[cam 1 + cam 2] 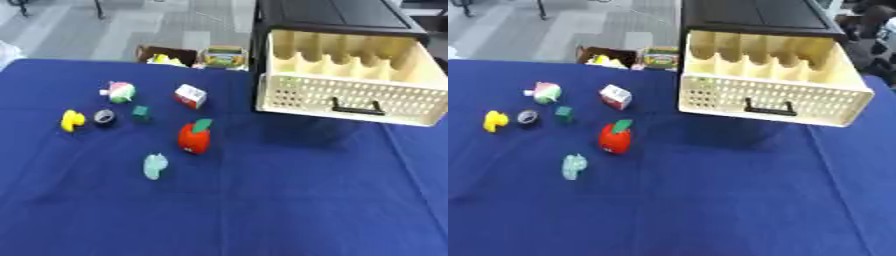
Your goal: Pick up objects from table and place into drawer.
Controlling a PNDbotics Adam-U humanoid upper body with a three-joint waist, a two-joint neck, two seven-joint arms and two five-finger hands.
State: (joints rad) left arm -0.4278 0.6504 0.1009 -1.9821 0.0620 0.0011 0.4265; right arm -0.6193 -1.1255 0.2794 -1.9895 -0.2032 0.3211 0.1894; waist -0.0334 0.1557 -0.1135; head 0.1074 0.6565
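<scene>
The things I must pick up all lie in a bunch on the left side of the blue table [289, 200]. Nearest the middle is a red toy apple [193, 138] with a green leaf on top. Just in front of it lies a pale green little thing [155, 165]; I can't tell what it is. Behind the apple sits a small white box [190, 96] with red on it. Farther left are a small dark green block [140, 112], a grey ring [104, 117], a yellow toy [72, 120] that may be a duck, and a round pink and green toy [120, 92]. None of them touch each other.

The drawer [350, 92] is well apart from them, at the back on the right. It is cream colored with small holes in its front and a black handle [357, 108]. It is pulled out of a black cabinet [337, 17], and what I can see of the inside looks empty.

My hands are not in either view, so I can't tell if my fingers are wide or curled.

I think the job is just at the start, since every toy is on the table. Next I need to bring one hand in over the bunch. The apple looks like a good first pick, because it is big and closest to the drawer. I should spread my fingers, come down from above, and not bump the little green thing beside it.
</scene>
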